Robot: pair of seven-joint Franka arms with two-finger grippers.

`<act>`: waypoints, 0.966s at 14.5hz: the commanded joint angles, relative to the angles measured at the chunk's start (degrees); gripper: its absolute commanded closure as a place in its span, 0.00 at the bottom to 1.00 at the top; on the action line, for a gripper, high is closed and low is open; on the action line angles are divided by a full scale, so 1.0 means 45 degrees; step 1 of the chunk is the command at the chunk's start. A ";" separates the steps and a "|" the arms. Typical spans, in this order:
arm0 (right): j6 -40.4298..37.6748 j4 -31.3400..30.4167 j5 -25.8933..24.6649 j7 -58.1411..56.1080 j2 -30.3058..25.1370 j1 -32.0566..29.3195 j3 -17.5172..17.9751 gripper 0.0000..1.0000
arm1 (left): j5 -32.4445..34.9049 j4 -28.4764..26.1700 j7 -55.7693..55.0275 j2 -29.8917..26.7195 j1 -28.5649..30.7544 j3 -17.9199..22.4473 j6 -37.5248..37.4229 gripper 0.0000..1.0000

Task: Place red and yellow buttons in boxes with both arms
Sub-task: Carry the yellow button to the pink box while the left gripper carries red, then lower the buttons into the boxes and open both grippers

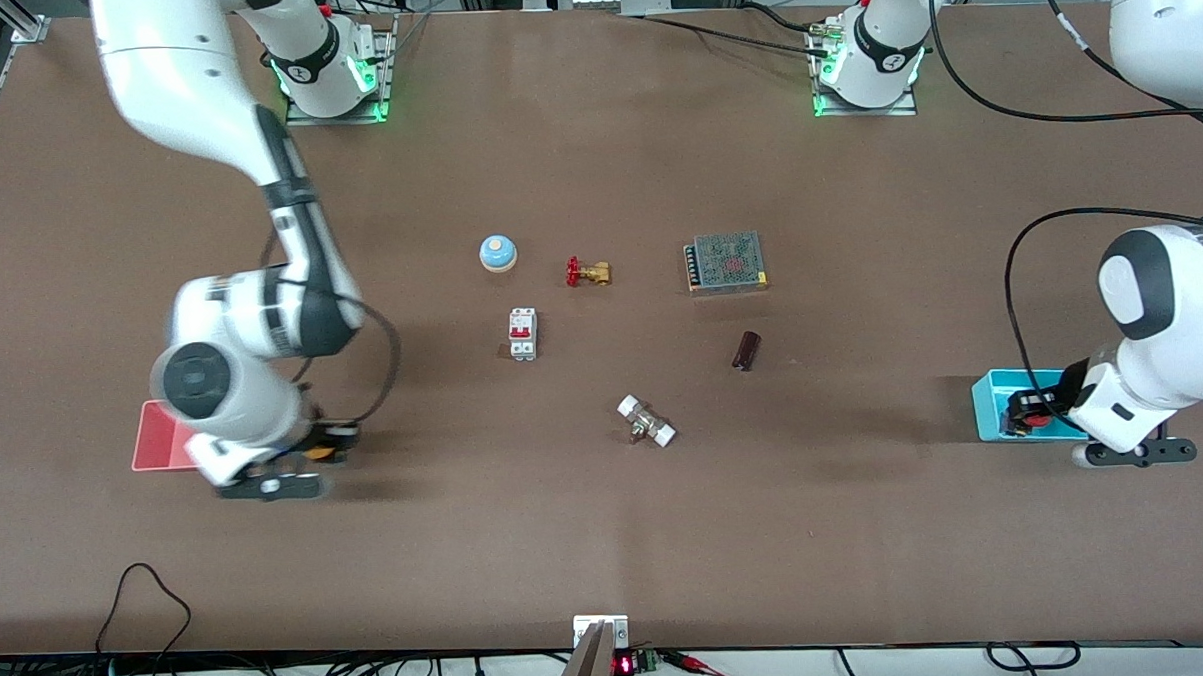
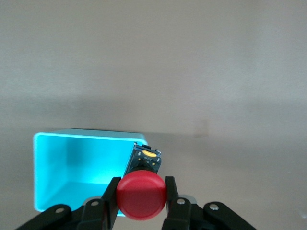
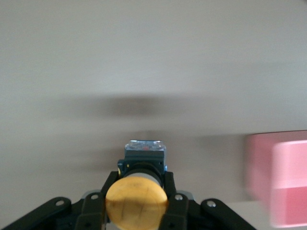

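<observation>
Nearest the front camera among the table's items, I note a small white-ended metal fitting (image 1: 646, 421) lying loose at mid-table. Farther from the camera I log a dark brown cylinder (image 1: 745, 350), a red-and-white circuit breaker (image 1: 522, 334), a grey mesh-topped power supply (image 1: 726, 263), a brass valve with red handle (image 1: 587, 271) and a blue-and-white domed bell (image 1: 497, 253); none concern the task. At the right arm's end, the right gripper (image 1: 317, 450) carries the orange-yellow capped push button (image 1: 317, 450) just beside the pink-red rectangular plastic tub (image 1: 155, 439), not yet over it. At the left arm's end, the left gripper (image 1: 1030, 413) holds the red capped push button (image 1: 1033, 418) over the cyan rectangular plastic tub (image 1: 989, 404).

Left wrist view: the left gripper (image 2: 142, 195) has its jaws closed onto the red button (image 2: 142, 195) at the cap. Its long axis runs away from the camera, cap toward the lens, black body toward the cyan tub (image 2: 72, 163), at whose rim it hangs.

Right wrist view: the right gripper (image 3: 136, 201) likewise grips the yellow button (image 3: 136, 201), cap toward the lens, body pointing down at bare table. The pink tub (image 3: 283, 177) sits off to one side.

I judge both pickups done and neither release made; the left is closer to placing.
</observation>
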 commanded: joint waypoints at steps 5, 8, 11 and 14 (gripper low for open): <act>-0.0869 0.0135 -0.0038 -0.2643 -0.0333 -0.2626 0.0148 0.65 | 0.0113 0.0036 0.1603 0.0535 0.0945 -0.0012 -0.0168 0.71; -0.1043 0.0077 -0.0096 -0.2919 -0.0333 -0.3136 0.0148 0.65 | 0.0113 0.0036 0.1662 0.0888 0.1023 -0.0012 -0.0148 0.71; -0.1240 -0.0040 -0.0096 -0.3076 -0.0295 -0.3429 0.0168 0.65 | 0.0171 0.0074 0.1662 0.1434 0.1062 -0.0012 -0.0070 0.69; -0.1259 -0.0449 -0.0019 -0.3017 -0.0275 -0.3528 0.0168 0.65 | 0.0211 0.0075 0.1662 0.1494 0.1062 -0.0012 -0.0070 0.59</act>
